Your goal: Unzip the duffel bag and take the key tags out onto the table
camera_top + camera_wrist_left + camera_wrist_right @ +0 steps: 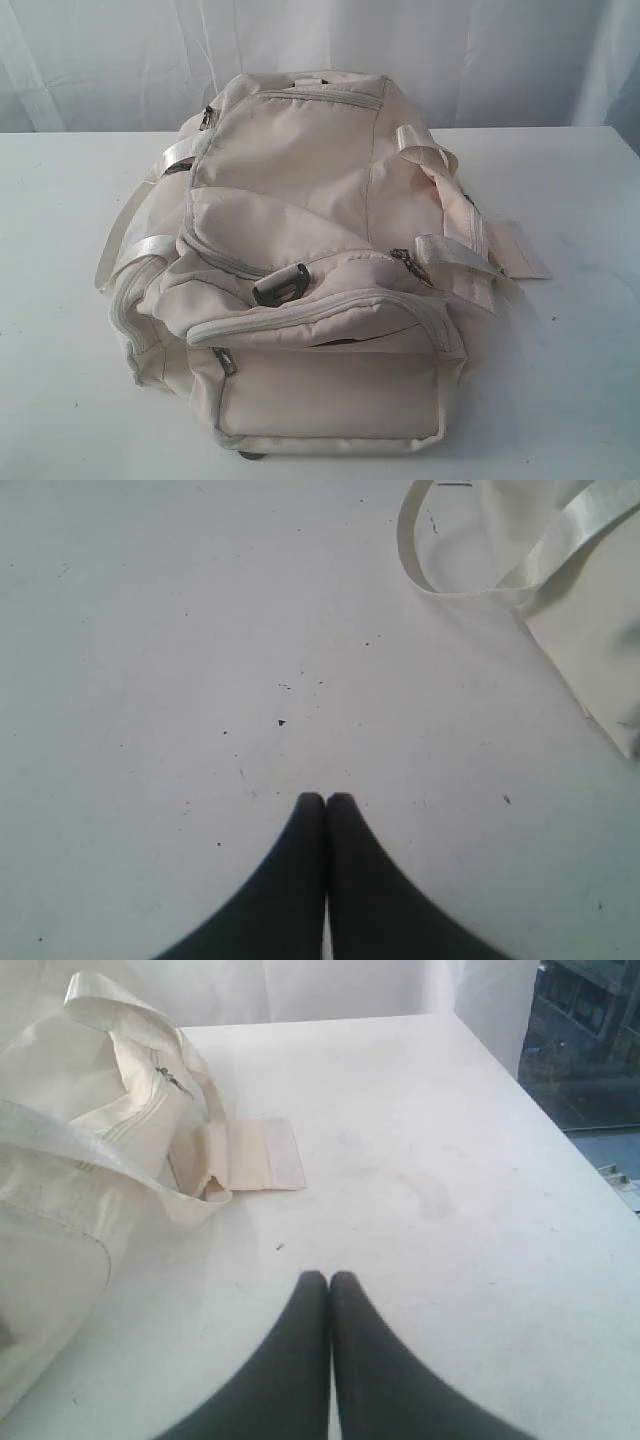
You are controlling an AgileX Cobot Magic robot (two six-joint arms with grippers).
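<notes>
Exterior view alone taking in whole duffel bag (315,270), sitting in middle of table (560,380), visible zippers lying shut. Left wrist view showing left gripper (325,800) hanging over bare tabletop, fingertips pressing together, gripping nothing; handle strap (585,515) lying nearby. Right wrist view showing right gripper (329,1278) likewise pinched empty, cream flap (250,1155) lying flat beside bag.

A: What sort of place is this?
B: A staged test setup, like a lab bay: a wide plain white surface (570,380) with a pale white fabric curtain (480,60) hung along its far edge.
A: Anything else?
B: Past one corner of the surface, a dark room area (585,1040), too blurred to read.
</notes>
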